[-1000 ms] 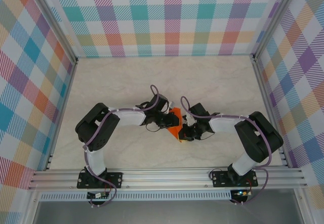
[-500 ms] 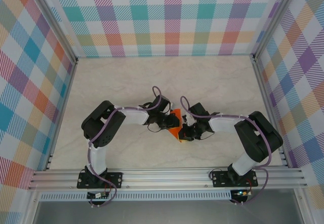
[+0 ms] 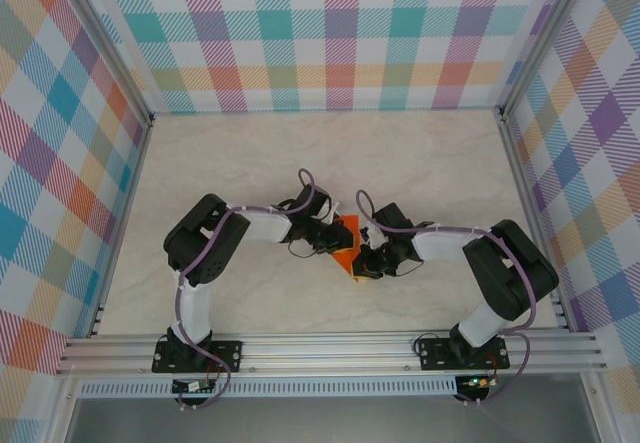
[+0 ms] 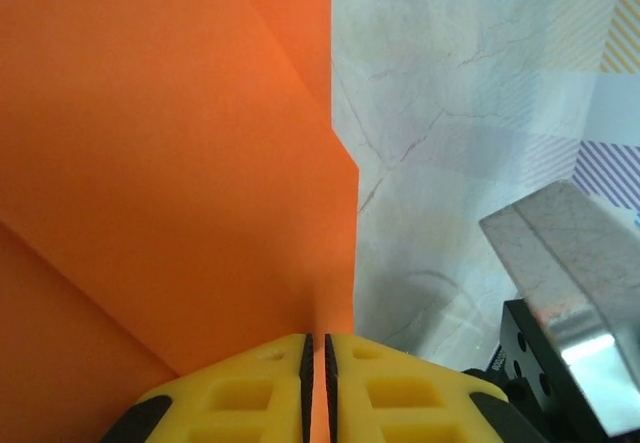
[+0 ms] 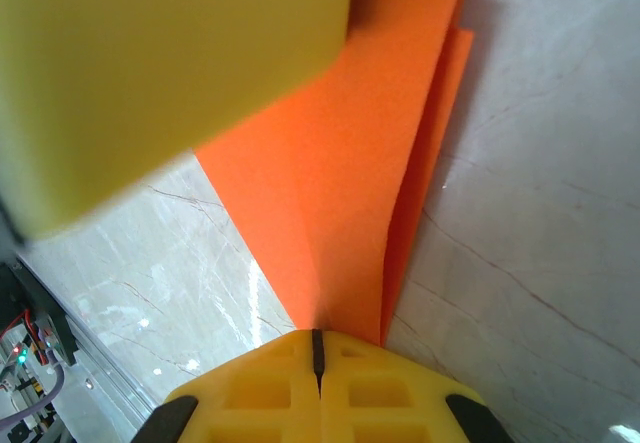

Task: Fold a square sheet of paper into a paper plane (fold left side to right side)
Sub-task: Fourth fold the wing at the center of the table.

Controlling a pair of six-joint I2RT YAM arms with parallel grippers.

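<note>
A thin, bright orange paper sheet, creased into a smaller pointed shape, lies near the middle of the pale marble-patterned surface, slightly toward 6 o'clock from its centre. Its narrow tip points to about 5 o'clock in the top view.

The left tool meets the paper from 9 o'clock and the right tool from 4 o'clock, so the sheet sits between the two black wrists.

In the left wrist view, the yellow fingers of the left tool stand narrow, with only thin dark slits between them. The orange paper sheet runs down into that gap but is not pinched. A diagonal fold line crosses the paper toward 11 o'clock, and bare surface lies at 3 o'clock of it. A shiny grey block on a black body sits at 4 o'clock; what it belongs to cannot be told.

In the right wrist view, the right tool is pressed closed, its yellow fingers meeting on a single seam, and the orange paper sheet enters that seam. Two layers show there, the under one peeping out along the 2 o'clock edge. A blurred yellow block lies over the paper at 10 o'clock. Marble surface flanks the sheet on both sides.

Pastel checked panels wall the surface, and a silver aluminium rail at 6 o'clock carries both arm bases.
</note>
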